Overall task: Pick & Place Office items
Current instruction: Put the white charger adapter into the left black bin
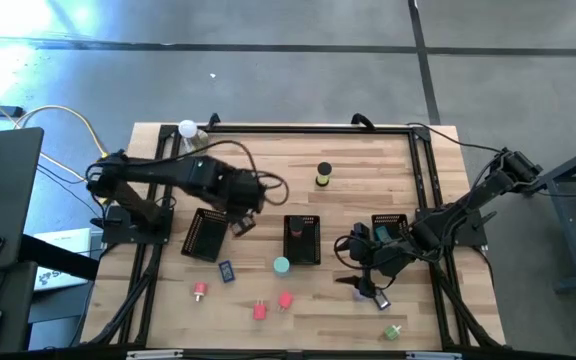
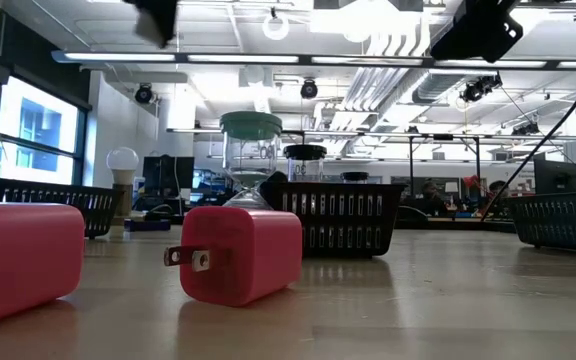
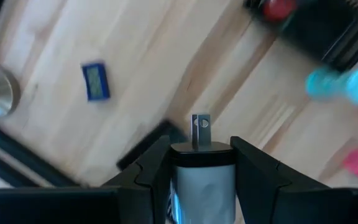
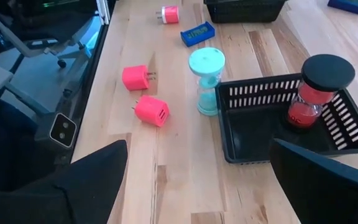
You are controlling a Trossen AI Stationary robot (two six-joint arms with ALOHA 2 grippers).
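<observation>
Nearest the overhead camera, the left gripper [image 1: 240, 222] hangs over the table [image 1: 268, 150] just beside the left mesh tray [image 1: 206, 236], clamped on a small plug adapter [image 1: 242, 226]. The right gripper [image 1: 365, 283] is raised near the right mesh tray [image 1: 390, 228], with a green piece [image 1: 393, 332] beyond it toward the table's front edge. The middle tray [image 1: 302, 240] holds a red hourglass [image 1: 298, 232]. A teal hourglass [image 1: 282, 265] stands just in front of that tray. A blue rectangle [image 1: 227, 270], a small red-and-white plug [image 1: 200, 290] and two pink charger blocks [image 1: 272, 305] lie on the bare wood. A black-and-yellow cylinder [image 1: 324, 176] stands apart near the back, and a white ball [image 1: 187, 129] sits at the rear left corner.

Low view: one pink charger block [image 2: 238, 254] lies close, prongs pointing left; a second [image 2: 20, 258] lies at the left edge. The teal hourglass [image 2: 250, 160] stands behind them.

Left wrist view: both fingers [image 3: 148, 168] press against the sides of the white-bodied adapter [image 3: 202, 165], its metal prongs pointing forward.

Right wrist view: the fingers [image 4: 98, 168] stand wide apart, holding nothing. The red hourglass [image 4: 319, 90] stands inside the tray [image 4: 253, 146], with the teal hourglass [image 4: 206, 79] just outside its wall.
</observation>
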